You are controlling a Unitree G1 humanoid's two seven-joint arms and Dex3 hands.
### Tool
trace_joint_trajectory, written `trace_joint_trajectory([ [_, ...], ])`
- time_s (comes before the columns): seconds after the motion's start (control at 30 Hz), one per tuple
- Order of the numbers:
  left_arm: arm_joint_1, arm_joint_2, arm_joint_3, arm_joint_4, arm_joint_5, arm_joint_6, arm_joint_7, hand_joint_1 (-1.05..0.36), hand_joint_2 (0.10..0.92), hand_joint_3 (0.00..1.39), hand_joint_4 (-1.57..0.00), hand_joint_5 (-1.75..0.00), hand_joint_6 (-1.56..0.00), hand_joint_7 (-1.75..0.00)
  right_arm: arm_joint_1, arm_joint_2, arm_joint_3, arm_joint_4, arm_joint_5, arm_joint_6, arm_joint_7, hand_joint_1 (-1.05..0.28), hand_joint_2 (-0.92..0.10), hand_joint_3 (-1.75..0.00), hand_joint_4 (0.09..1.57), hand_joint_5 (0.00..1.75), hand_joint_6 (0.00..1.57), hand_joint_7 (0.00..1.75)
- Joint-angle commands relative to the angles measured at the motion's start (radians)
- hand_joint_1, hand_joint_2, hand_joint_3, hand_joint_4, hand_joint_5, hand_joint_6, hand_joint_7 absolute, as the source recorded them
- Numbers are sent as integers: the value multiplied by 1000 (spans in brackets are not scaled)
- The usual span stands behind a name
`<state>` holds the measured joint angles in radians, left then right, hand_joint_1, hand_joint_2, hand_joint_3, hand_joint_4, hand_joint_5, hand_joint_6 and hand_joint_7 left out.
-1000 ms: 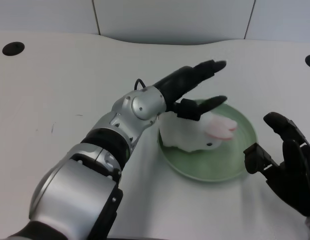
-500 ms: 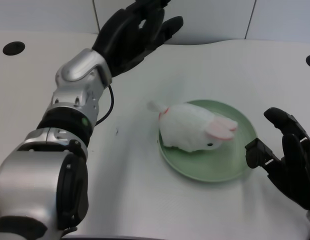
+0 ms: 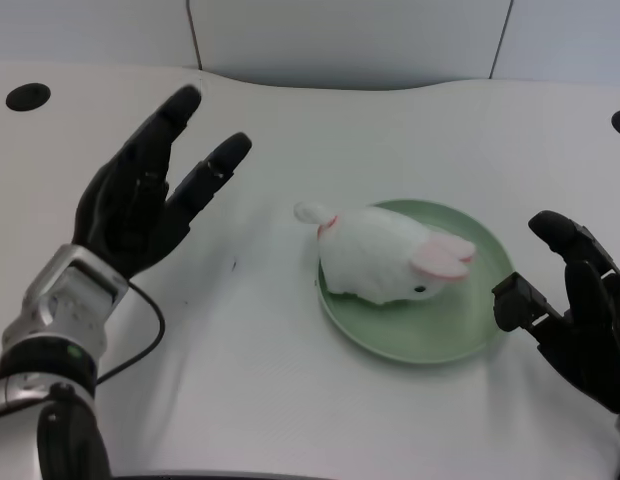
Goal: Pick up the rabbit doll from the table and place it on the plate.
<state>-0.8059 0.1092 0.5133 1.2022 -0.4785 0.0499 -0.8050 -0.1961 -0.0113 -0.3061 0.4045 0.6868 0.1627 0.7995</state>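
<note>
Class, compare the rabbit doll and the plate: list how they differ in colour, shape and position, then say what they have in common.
Colour: the rabbit doll is white with pink ears; the plate is pale green.
Shape: the doll is plump and rounded; the plate is a flat, shallow disc.
Position: the doll lies on the plate's left side, its tail past the rim; the plate sits on the table.
Shared: neither is touched by a hand.

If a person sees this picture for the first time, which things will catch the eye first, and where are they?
The white rabbit doll with pink ears lies on the green plate, right of centre, its tail hanging past the plate's left rim. At the left, the black left hand is raised above the white table, fingers spread, holding nothing and well apart from the doll.
</note>
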Motion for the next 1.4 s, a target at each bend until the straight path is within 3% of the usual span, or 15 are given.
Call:
trace_joint_trajectory([
  [0.03, 94, 2, -5, -57, -13, 47, 2, -549, 921, 382, -247, -830, -465, -35, -5, -20, -14, 15, 2, 2, 0, -641, -921, -213, 583, 1746, 601, 1302],
  [0.2, 212, -8, 4, -184, -54, 124, 7, -555, 921, 325, -310, -939, -544, -58, -11, -22, -16, 25, 3, -2, -2, -642, -921, -217, 580, 1746, 601, 1304],
  [0.37, 374, -27, 0, -425, -124, 257, 35, -570, 921, 305, -377, -979, -625, -88, -22, -32, -18, 43, -8, -6, -10, -653, -921, -215, 593, 1746, 615, 1319],
  [0.47, 474, -52, -26, -569, -139, 296, 57, -587, 921, 304, -414, -999, -641, -89, -29, -41, -23, 59, -4, 3, -8, -650, -921, -214, 594, 1746, 608, 1320],
  [0.57, 541, -71, -48, -660, -147, 318, 76, -595, 921, 333, -431, -1061, -663, -86, -33, -49, -26, 73, -11, -6, -7, -653, -921, -216, 596, 1746, 615, 1322],
  [0.63, 570, -81, -55, -695, -146, 322, 97, -598, 921, 348, -417, -1117, -684, -87, -41, -59, -37, 102, -8, -13, 8, -649, -921, -216, 596, 1746, 611, 1319],
  [0.7, 591, -93, -57, -712, -145, 310, 113, -604, 921, 367, -353, -1293, -718, -96, -51, -70, -49, 134, -4, -17, 26, -635, -921, -218, 585, 1746, 595, 1314],
  [0.9, 567, -101, -57, -649, -144, 284, 125, -607, 921, 352, -229, -1557, -727, -191, -73, -95, -73, 192, 1, -15, 51, -629, -921, -192, 582, 1746, 619, 1252],
  [0.97, 553, -101, -60, -634, -144, 277, 123, -610, 921, 334, -267, -1507, -556, -586, -79, -100, -79, 202, -1, -11, 52, -629, -921, -179, 584, 1746, 645, 1207],
  [1.07, 546, -102, -68, -631, -146, 266, 113, -607, 921, 355, -312, -1484, -497, -781, -85, -102, -84, 210, -3, -9, 59, -630, -921, -168, 578, 1746, 654, 1180],
  [1.27, 535, -88, -79, -604, -139, 241, 101, -613, 921, 368, -327, -1474, -501, -822, -85, -95, -81, 210, -13, -22, 57, -641, -921, -156, 571, 1746, 668, 1145],
  [1.4, 527, -77, -82, -592, -140, 240, 98, -612, 921, 363, -334, -1472, -497, -830, -87, -88, -80, 203, -10, -14, 48, -636, -921, -149, 570, 1746, 674, 1140],
])
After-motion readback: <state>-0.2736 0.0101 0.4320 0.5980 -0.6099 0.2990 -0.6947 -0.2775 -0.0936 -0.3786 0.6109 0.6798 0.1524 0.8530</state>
